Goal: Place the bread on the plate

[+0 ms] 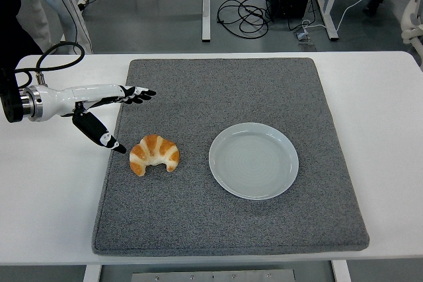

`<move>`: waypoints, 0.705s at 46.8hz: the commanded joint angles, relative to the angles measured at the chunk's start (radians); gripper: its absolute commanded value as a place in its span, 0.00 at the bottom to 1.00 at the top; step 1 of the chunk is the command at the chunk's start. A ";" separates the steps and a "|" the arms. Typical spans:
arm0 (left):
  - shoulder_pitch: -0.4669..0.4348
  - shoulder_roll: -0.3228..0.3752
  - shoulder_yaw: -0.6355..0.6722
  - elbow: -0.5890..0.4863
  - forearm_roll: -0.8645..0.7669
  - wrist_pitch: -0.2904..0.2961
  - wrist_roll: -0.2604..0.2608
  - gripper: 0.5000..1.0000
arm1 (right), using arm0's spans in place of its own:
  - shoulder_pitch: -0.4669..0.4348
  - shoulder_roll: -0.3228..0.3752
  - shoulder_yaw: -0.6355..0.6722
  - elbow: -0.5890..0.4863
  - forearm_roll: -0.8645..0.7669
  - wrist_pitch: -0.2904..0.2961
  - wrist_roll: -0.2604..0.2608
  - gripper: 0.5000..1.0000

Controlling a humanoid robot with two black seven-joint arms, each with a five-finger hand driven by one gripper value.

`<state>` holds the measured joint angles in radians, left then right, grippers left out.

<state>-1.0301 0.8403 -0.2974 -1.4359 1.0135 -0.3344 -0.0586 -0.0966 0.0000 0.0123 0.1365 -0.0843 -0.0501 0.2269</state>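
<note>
A golden croissant (154, 154) lies on the grey mat (231, 222), left of centre. A pale blue-white plate (254, 160) sits empty on the mat to the croissant's right. My left hand (125, 113) comes in from the left edge at the mat's left border. Its fingers (137, 94) are stretched out toward the right and its thumb (100, 134) points down toward the croissant. The hand is open, holds nothing, and is just left of and above the croissant, not touching it. The right arm is out of view.
The mat covers most of the white table (53, 196). A black cable (58, 54) loops behind my left arm. A person's legs (33, 4) stand at the top left. Desk legs and cables (244, 14) lie on the floor beyond the table.
</note>
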 commanded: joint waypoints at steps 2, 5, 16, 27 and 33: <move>0.024 -0.021 0.000 0.000 0.029 0.028 -0.001 1.00 | 0.000 0.000 0.000 0.000 -0.002 0.001 0.000 1.00; 0.044 -0.033 0.000 0.000 0.066 0.047 -0.004 1.00 | -0.002 0.000 0.000 0.000 0.000 -0.001 0.002 1.00; 0.100 -0.081 -0.005 0.002 0.099 0.104 -0.018 1.00 | 0.000 0.000 0.000 0.000 0.000 -0.001 0.000 1.00; 0.143 -0.121 0.000 0.005 0.154 0.179 -0.021 0.99 | 0.000 0.000 0.000 0.000 0.000 -0.001 0.000 1.00; 0.189 -0.132 -0.002 0.005 0.238 0.241 -0.021 0.99 | 0.000 0.000 0.000 0.000 0.000 0.001 0.000 1.00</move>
<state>-0.8598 0.7155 -0.2978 -1.4309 1.2270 -0.1160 -0.0800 -0.0966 0.0000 0.0123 0.1365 -0.0844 -0.0504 0.2272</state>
